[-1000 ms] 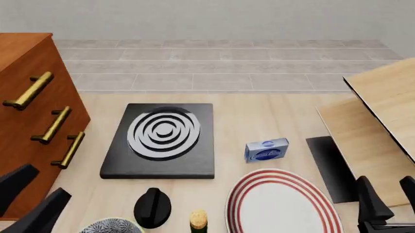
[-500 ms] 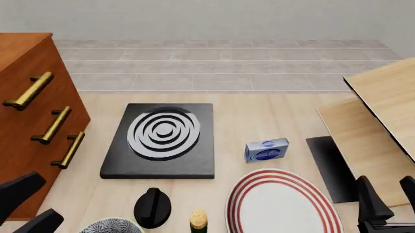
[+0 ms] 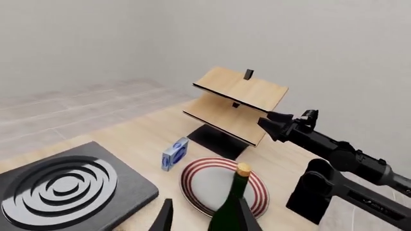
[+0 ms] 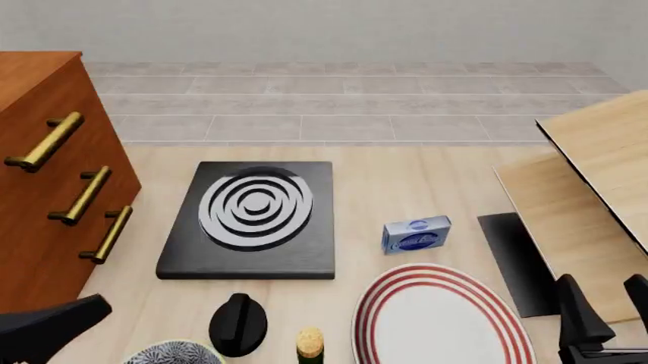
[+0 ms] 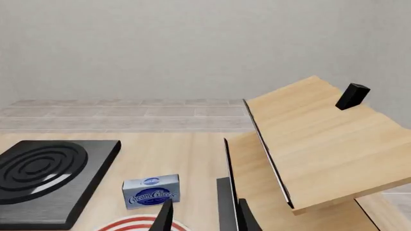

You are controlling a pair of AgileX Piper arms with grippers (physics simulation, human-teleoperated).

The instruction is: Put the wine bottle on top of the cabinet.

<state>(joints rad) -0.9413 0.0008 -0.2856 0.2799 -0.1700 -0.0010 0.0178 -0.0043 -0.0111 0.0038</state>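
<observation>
The wine bottle stands at the near edge of the table; the front view shows only its tan cork top (image 4: 309, 343). The left wrist view shows its dark green neck and shoulder (image 3: 230, 208), upright, beside the striped plate. The reddish-brown cabinet (image 4: 41, 174) with brass handles fills the left side. My left gripper (image 4: 51, 332) is low at the near left, well left of the bottle; its fingers (image 3: 164, 219) are open and empty, and the bottle stands ahead between them. My right gripper (image 4: 608, 315) is open and empty at the near right.
A black hob plate with silver rings (image 4: 253, 216) lies mid-table. A blue box (image 4: 415, 235), a red-striped plate (image 4: 441, 322), a black knob-shaped object (image 4: 238, 324) and a patterned bowl (image 4: 172, 355) lie near the bottle. A pale slanted rack (image 4: 587, 182) stands at the right.
My left gripper has sunk toward the near edge of the front view and turned toward the bottle. The right arm and the objects have not moved.
</observation>
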